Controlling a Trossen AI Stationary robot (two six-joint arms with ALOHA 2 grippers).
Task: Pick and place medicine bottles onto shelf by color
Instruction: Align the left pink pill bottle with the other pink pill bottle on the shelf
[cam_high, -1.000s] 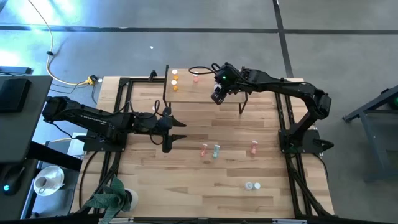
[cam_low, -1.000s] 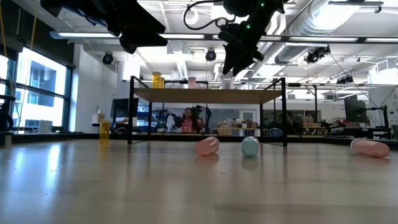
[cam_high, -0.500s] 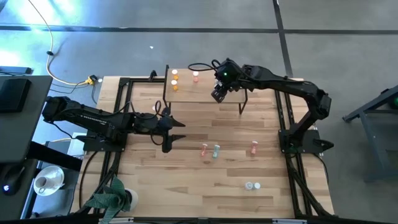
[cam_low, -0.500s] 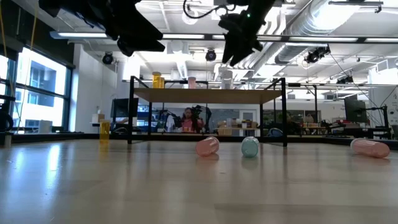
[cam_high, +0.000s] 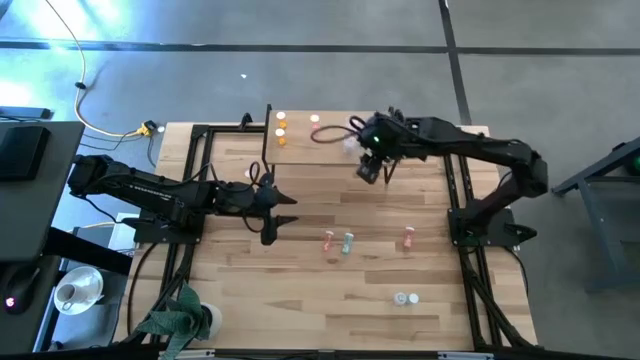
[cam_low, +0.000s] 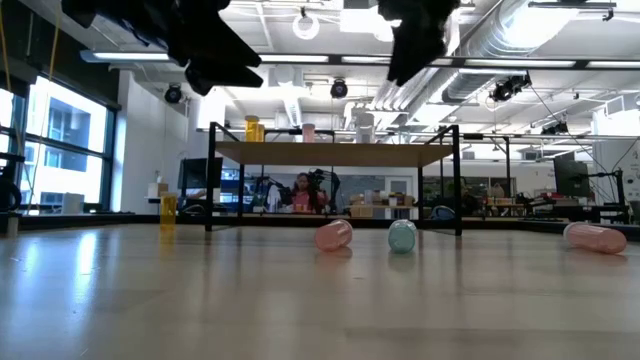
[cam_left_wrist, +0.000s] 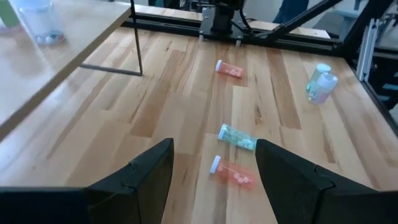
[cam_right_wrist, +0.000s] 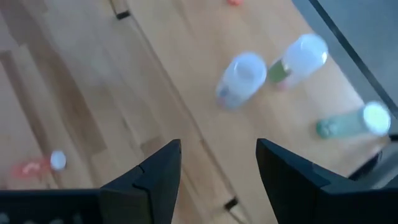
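Observation:
The shelf (cam_high: 300, 150) stands at the table's far middle. Two orange bottles (cam_high: 280, 124) and a pink one (cam_high: 315, 120) stand on it. The right wrist view shows two pale bottles (cam_right_wrist: 242, 78) and a teal one (cam_right_wrist: 351, 121) upright on it too. Two pink bottles (cam_high: 328, 240) (cam_high: 408, 238) and a teal one (cam_high: 348, 242) lie on their sides on the table. Two pale ones (cam_high: 405, 297) are nearer the front. My right gripper (cam_high: 372, 165) is open and empty above the shelf's near right part. My left gripper (cam_high: 275, 210) waits open and empty left of the lying bottles.
The shelf's thin black legs (cam_low: 458, 180) stand behind the lying bottles. An orange bottle (cam_low: 167, 208) stands on the table left of the shelf. Black frame rails (cam_high: 200, 180) run along both table sides. Bare tabletop (cam_high: 300, 300) lies toward the near edge.
My right gripper has risen and drawn away from over the shelf's middle, toward the table's right and near edges. No bottle has moved with it.

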